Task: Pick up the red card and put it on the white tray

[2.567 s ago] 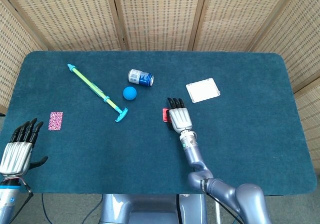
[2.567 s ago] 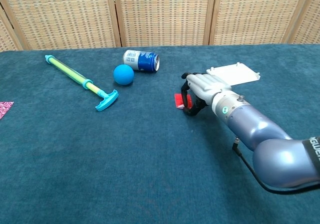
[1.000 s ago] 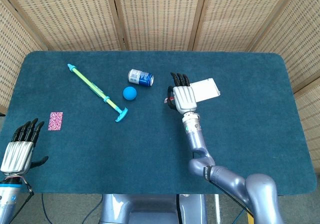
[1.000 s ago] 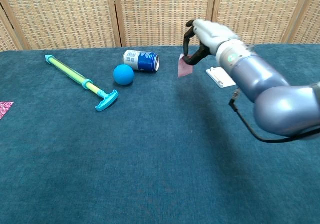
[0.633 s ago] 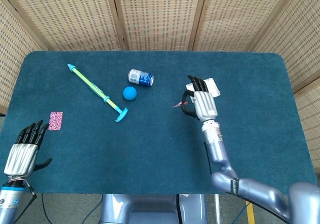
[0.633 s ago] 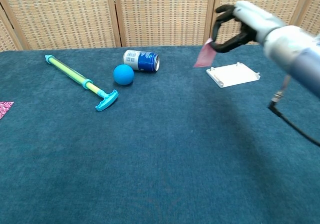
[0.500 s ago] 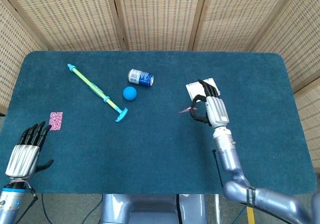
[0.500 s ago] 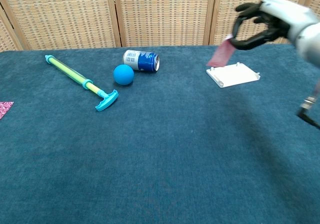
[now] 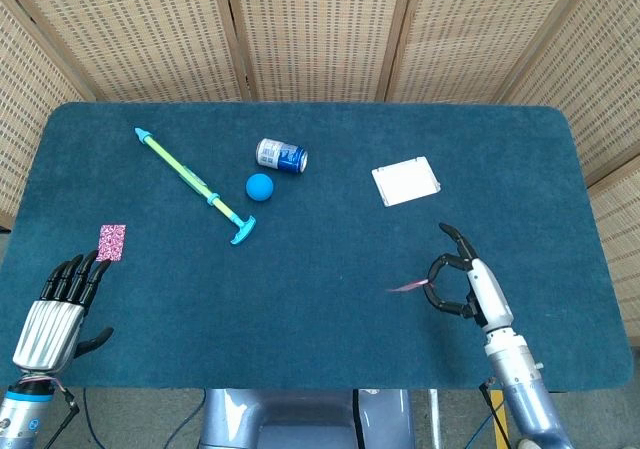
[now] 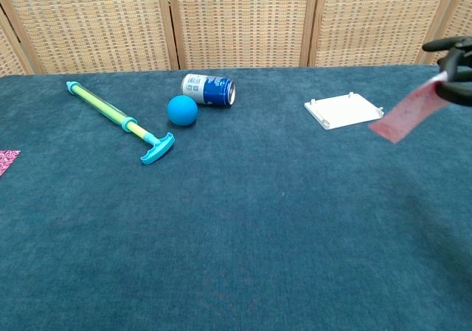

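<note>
My right hand (image 9: 468,287) is raised over the near right part of the table and pinches the red card (image 10: 409,115), which sticks out to its left; in the head view the red card (image 9: 407,288) shows almost edge-on. In the chest view only the fingertips (image 10: 453,60) show at the right edge. The white tray (image 9: 406,181) lies flat on the far right-centre of the table, well apart from the hand; the white tray (image 10: 344,110) shows bare. My left hand (image 9: 57,307) hangs at the near left corner with its fingers spread, holding nothing.
A blue can (image 9: 281,155) lies on its side beside a blue ball (image 9: 260,186). A green and cyan pump toy (image 9: 195,183) lies diagonally at the left. A pink patterned card (image 9: 111,241) sits near the left edge. The teal table (image 9: 300,299) has woven screens behind.
My right hand lifted the red card off the table, carried it past the white tray and pulled back toward the near right edge. The left hand drifted slightly.
</note>
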